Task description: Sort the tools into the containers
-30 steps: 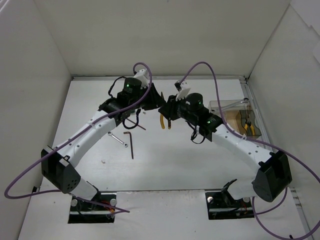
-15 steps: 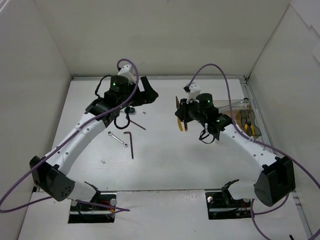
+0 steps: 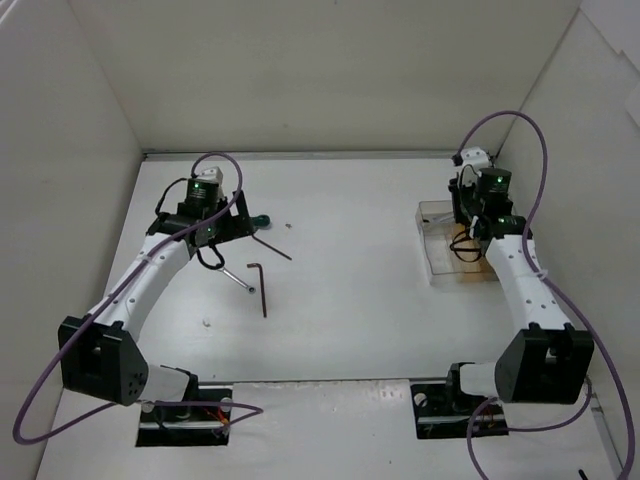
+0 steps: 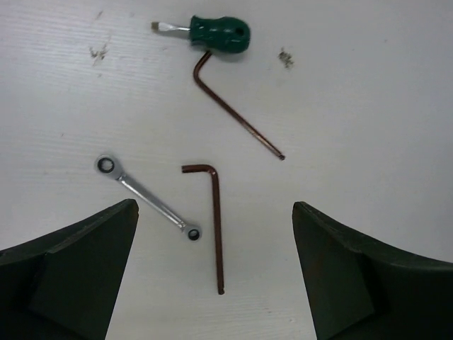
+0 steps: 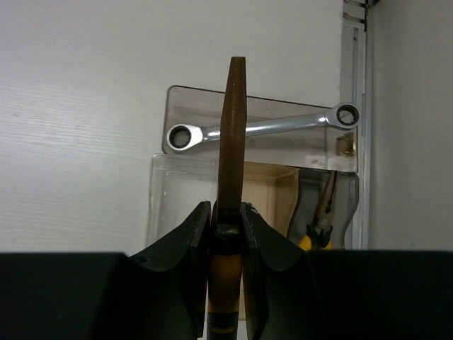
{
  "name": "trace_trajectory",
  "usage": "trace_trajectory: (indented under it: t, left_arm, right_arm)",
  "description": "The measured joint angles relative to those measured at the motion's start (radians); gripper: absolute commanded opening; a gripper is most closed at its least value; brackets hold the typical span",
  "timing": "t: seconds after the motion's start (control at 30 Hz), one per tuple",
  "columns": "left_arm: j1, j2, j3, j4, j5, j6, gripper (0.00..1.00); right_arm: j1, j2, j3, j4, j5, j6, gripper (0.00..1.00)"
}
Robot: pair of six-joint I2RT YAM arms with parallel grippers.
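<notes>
Right pincer (image 5: 226,212) clamps pliers (image 5: 232,120) over three-o'clock container (image 5: 157,198); released crooked, they could straddle its rim. Left pincer (image 4: 214,212) wide.

The left arm (image 3: 140,280) and right arm (image 3: 520,285) had white links, black joints and bases, looping purple cables (image 3: 512,113), green wrist lights (image 3: 200,185) and dark fingers (image 4: 71,273).

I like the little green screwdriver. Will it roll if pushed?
Probably: the stubby green-handled screwdriver has a rounded handle, so a sideways nudge may roll it. It looks stiff and likely light. The hex key beside it might block it.
</notes>
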Motion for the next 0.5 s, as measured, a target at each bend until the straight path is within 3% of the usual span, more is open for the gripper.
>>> trace_trajectory:
  t: [0.27, 0.5]
  left_arm:
    - [0.067, -0.053, -0.107, -0.010, -0.008, 0.089, 0.86]
    - [0.069, -0.057, -0.129, 0.000, -0.009, 0.122, 0.86]
  right_arm:
    - [-0.234, 0.125, 0.037, -0.001, -0.046, -0.079, 0.00]
    - [-0.314, 0.137, 0.037, 0.013, -0.001, -0.112, 0.00]
